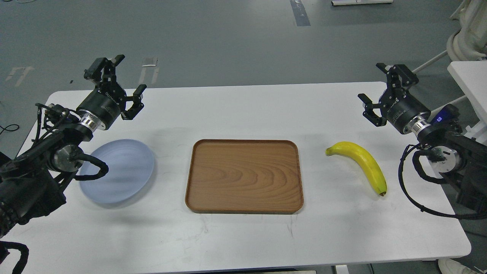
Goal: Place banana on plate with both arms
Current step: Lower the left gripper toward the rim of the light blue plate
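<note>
- My left end effector [123, 85] hung above the far-left part of the table [243, 236], its two fingers spread apart with nothing between them.
- My right end effector [374, 91] was raised over the far-right side, likewise spread wide and empty.
- The banana [361, 163] lay flat on the table at right, nearer to me than the right end effector and apart from it, stem end toward the middle and dark tip toward me.
- The plate [121, 173] sat at left, bare, its near-left edge partly hidden by my left arm.
- As I judged it, nothing was done yet: the banana was ungrasped and well apart from the plate.
- What remained was the grasp, the carry across, possibly a handover between arms, and the set-down.
- A brown wooden tray [243, 177] sat empty between banana and plate, right on the direct line, so I reckoned the fruit would have to be lifted over it.
</note>
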Available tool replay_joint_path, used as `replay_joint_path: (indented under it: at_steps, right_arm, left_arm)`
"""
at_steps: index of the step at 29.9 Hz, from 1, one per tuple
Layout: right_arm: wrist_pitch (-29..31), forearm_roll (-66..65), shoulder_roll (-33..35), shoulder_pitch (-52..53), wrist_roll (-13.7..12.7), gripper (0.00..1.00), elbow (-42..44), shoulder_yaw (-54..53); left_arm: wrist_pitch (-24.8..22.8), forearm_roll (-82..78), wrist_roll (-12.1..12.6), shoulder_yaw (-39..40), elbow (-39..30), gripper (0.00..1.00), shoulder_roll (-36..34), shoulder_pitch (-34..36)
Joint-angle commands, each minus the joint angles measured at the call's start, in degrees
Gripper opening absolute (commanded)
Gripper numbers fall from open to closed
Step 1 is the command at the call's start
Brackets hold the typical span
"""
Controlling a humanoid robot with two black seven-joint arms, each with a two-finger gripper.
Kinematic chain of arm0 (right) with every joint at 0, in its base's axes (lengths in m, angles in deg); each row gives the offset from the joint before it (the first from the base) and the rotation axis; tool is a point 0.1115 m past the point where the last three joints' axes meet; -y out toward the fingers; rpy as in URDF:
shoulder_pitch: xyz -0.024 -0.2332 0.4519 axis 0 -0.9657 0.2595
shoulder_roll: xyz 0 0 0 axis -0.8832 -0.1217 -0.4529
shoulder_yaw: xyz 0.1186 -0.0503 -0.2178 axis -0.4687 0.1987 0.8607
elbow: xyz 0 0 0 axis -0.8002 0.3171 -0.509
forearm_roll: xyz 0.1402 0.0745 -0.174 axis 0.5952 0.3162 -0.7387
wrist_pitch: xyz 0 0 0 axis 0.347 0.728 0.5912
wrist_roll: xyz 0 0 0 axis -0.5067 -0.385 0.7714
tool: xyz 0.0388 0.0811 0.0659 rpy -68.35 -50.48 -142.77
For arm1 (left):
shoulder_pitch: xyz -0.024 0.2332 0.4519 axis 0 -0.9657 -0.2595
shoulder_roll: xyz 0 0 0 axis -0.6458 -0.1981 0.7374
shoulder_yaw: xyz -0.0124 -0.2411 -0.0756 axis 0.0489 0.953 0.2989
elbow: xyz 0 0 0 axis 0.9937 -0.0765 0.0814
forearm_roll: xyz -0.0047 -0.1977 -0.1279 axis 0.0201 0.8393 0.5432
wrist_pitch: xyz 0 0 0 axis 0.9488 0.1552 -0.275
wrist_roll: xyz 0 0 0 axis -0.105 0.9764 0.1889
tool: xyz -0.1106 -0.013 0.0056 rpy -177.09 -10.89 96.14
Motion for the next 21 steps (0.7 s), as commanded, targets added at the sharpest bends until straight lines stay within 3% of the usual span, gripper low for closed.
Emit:
replay_joint_path:
  at_steps: [1,18,21]
  right_arm:
    - [0.0,0.0,0.0,0.0,0.0,1.0,0.1,0.0]
    - [0.0,-0.1,-0.2,0.4,0.0,1.0,0.1,0.9]
    - [0.0,-0.2,-0.2,0.8,0.0,1.0,0.1,1.2]
  left_arm:
    - [0.0,-0.1,0.0,-0.1,0.1,0.98,0.0,0.0]
    - [0.0,-5.2,-0.4,-0.5,-0.3,0.98,-5.8,3.1]
    - [0.0,-17.1,-3.1,-0.4,-7.5,0.98,-11.4,4.8]
